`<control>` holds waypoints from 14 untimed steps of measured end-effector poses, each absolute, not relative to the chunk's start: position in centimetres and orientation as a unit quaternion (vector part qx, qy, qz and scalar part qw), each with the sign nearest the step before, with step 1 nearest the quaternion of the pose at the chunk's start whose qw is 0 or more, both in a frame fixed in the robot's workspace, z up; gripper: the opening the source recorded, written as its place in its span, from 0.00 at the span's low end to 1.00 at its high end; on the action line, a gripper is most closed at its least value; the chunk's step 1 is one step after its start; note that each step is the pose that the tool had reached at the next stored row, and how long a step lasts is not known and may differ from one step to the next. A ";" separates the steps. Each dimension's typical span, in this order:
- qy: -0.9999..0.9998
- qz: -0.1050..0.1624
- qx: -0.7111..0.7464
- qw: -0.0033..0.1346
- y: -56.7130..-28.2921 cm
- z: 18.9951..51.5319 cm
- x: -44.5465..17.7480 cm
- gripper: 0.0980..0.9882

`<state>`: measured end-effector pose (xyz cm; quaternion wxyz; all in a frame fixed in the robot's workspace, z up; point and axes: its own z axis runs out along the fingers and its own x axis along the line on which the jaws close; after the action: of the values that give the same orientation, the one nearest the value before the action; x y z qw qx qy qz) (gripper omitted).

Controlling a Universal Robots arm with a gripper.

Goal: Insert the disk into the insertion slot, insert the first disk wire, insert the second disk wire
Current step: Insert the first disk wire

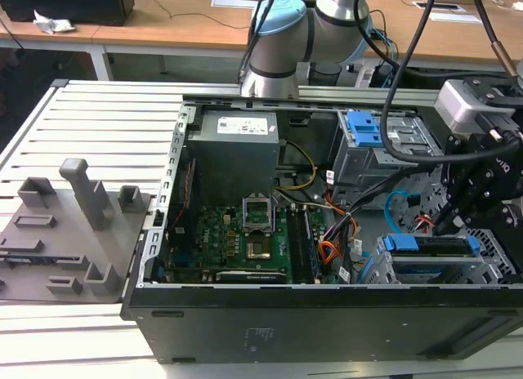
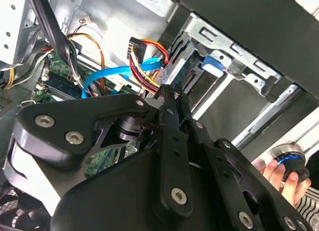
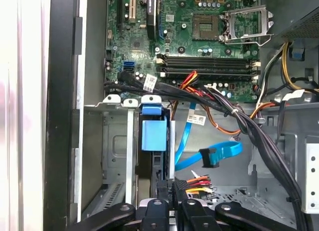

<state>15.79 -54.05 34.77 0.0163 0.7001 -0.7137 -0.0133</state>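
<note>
- The motherboard (image 1: 237, 232) is seen at the exterior view's left, inside the open case (image 1: 327, 322).
- The disk (image 1: 429, 247) is seated in the insertion slot (image 1: 500, 265), further right.
- The claw (image 3: 172, 203) is pinched onto a red-and-yellow disk wire (image 3: 197, 182), just beside the disk.

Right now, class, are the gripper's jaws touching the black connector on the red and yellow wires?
Touching. In the first wrist view the gripper has its jaws pressed against both sides of the black connector, no gap showing.
</note>
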 end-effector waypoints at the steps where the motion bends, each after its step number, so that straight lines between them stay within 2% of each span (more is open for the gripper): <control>1: -0.714 -0.013 0.700 0.016 -54.1 34.8 15.9 0.07; 14: -0.714 -0.014 0.700 0.018 -54.7 33.9 16.7 0.07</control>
<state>16.71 -54.74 33.90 0.0175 0.7001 -0.7137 -0.0141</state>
